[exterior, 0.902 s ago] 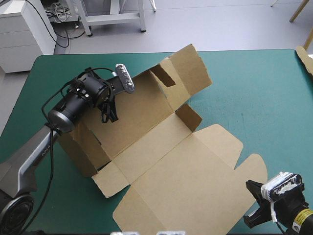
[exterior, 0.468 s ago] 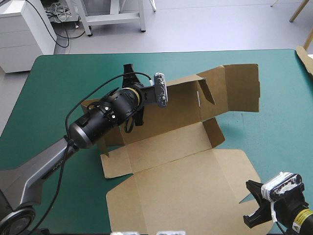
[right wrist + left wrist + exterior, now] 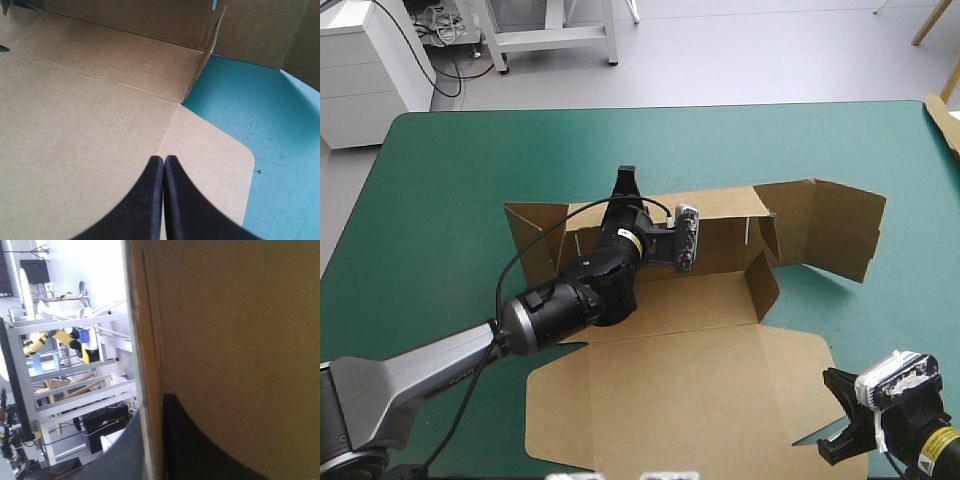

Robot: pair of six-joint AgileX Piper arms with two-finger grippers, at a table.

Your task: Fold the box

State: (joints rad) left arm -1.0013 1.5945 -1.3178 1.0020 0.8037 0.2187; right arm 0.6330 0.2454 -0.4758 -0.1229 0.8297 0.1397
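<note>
Box [image 3: 690, 390] centre to lower centre of frame on teal-green table [image 3: 440, 170]: lid flat, long back wall raised. Left gripper [image 3: 623, 192] at frame centre, fingers pinched all but closed on wall's upper edge. Right gripper [image 3: 163, 159] lower right by lid's rounded corner, fingers pressed together, empty.

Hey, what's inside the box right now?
Only bare brown board shows inside the box. The left gripper is shut on its raised far wall, and the left arm covers part of the floor beneath.

Brown box [image 3: 700, 390], middle of table [image 3: 440, 180]: far wall upright, end flaps standing, lid panel flat toward near edge.
</note>
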